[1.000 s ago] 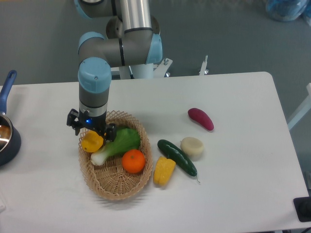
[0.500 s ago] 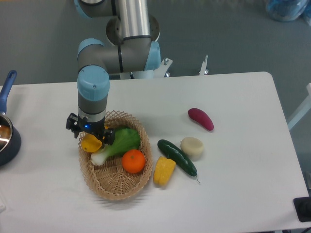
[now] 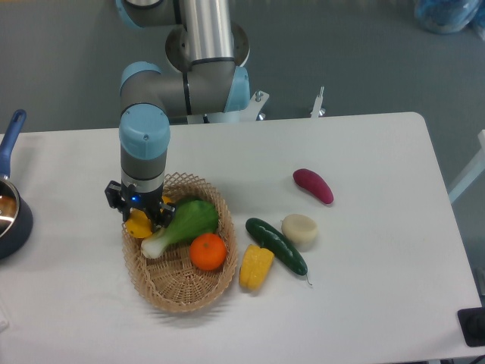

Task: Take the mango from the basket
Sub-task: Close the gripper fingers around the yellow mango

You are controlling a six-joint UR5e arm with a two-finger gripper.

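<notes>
Yellow mango (image 3: 139,226) located at left end of wicker basket (image 3: 182,287), beside leafy green vegetable (image 3: 184,224) and orange (image 3: 208,252). Mostly covered by gripper (image 3: 142,214) directly above; only small yellow patch exposed, so long axis and pointing direction not readable. Fingers hidden behind wrist housing; spread or clamped state cannot be determined.

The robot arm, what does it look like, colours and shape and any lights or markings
The arm is made of shiny silver metal tubes joined by grey rounded joints with light blue end caps. The lowest section is a grey upright cylinder topped by a blue cap. Below it sits the gripper, a small black blocky unit with a tiny blue light glowing on its body. No loose cables or readable markings show.
</notes>
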